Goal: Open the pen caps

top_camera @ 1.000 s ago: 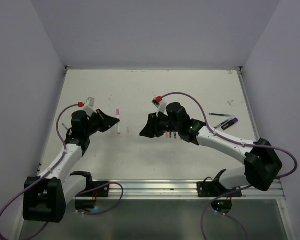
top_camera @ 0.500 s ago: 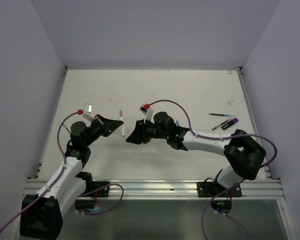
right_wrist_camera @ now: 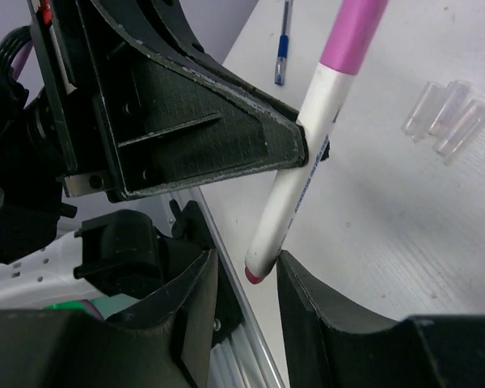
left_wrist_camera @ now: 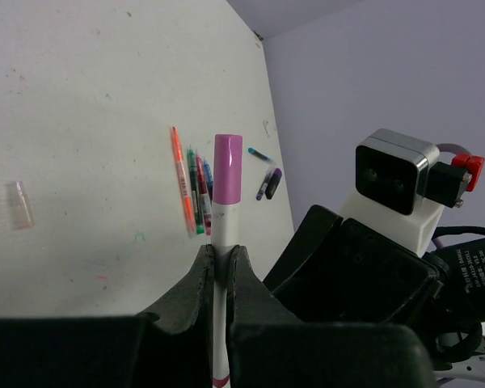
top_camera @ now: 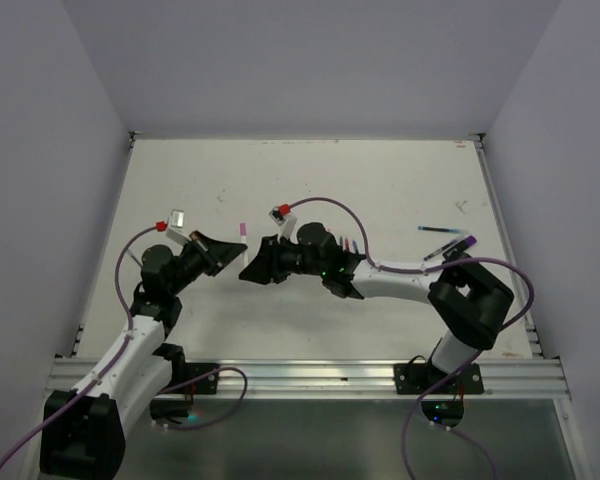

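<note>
Grippers of both arms meet over the table [top_camera: 380, 180], with the white pen [left_wrist_camera: 218, 234] between them.

- **Left gripper** [left_wrist_camera: 219, 257]: clenched on the white pen, one finger pressing each side of the barrel. In the left wrist view the pen stands close to upright out of the jaws.
- **Pink cap** [left_wrist_camera: 227, 168]: seated on the end of the white pen that points away from the left gripper. It is clear of the fingers and untouched by either arm.
- **Right gripper** [right_wrist_camera: 244, 265]: released, jaws apart. The pink-tipped tail end of the white pen lies in the gap between its fingers [right_wrist_camera: 192, 311], on the opposite side of the left gripper from the pink cap. The tail sits closer to one finger than the other; whether it touches cannot be told.
- **Right wrist camera** [left_wrist_camera: 392, 182]: to the right of the white pen in the left wrist view, facing it.
- **Cluster of pens** [left_wrist_camera: 190, 192]: orange, green, red and blue, lying side by side on the table behind the white pen, just left of its barrel.
- **Two dark pens** [left_wrist_camera: 267, 183]: on the table farther back, to the right of the pink cap.
- **Clear caps** [right_wrist_camera: 449, 117]: three short transparent tubes lying together on the table, beyond the white pen in the right wrist view.
- **Blue pen** [right_wrist_camera: 283, 42]: on the table past the white pen, near its capped end.
</note>
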Robot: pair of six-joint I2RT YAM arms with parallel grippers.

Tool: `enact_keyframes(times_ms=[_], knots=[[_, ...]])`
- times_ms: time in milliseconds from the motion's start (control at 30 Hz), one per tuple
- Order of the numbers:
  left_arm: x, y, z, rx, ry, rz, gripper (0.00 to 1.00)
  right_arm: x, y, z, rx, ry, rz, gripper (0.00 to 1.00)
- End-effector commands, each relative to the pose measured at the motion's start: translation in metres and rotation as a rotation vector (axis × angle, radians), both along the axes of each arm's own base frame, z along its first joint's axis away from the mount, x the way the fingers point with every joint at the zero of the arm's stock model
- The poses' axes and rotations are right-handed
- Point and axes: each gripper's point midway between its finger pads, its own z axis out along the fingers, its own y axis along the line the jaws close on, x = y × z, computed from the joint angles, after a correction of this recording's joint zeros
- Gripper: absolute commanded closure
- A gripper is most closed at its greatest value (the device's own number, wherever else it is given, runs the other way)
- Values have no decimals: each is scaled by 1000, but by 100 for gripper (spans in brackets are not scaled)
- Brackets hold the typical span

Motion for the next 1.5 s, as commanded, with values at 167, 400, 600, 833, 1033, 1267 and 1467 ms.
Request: enact_keyframes(times_ms=[167,400,600,833,1033,1267,1467], knots=[[-7,-6,6,-27,-22,-37,100,15,25,25,66,-30,-12,63],[-11,-7,7,-30,-27,-50,100,20,24,14,40,-27,-42,100],[-8,-4,1,17,-19,-43,87,10,14,6,3,-28,-17,100],[4,-3,14,47,-50,-28,63,-12,-2,-3,-16,6,36,100],[9,-4,16,48,-54,-35,62,-26,-3,-3,-2,33,90,100],[8,-6,16,47,-53,-53,70,-32,0,-9,1,56,108,100],[8,-7,9,54,-29,-61,100,-27,1,-11,-23,30,76,100]])
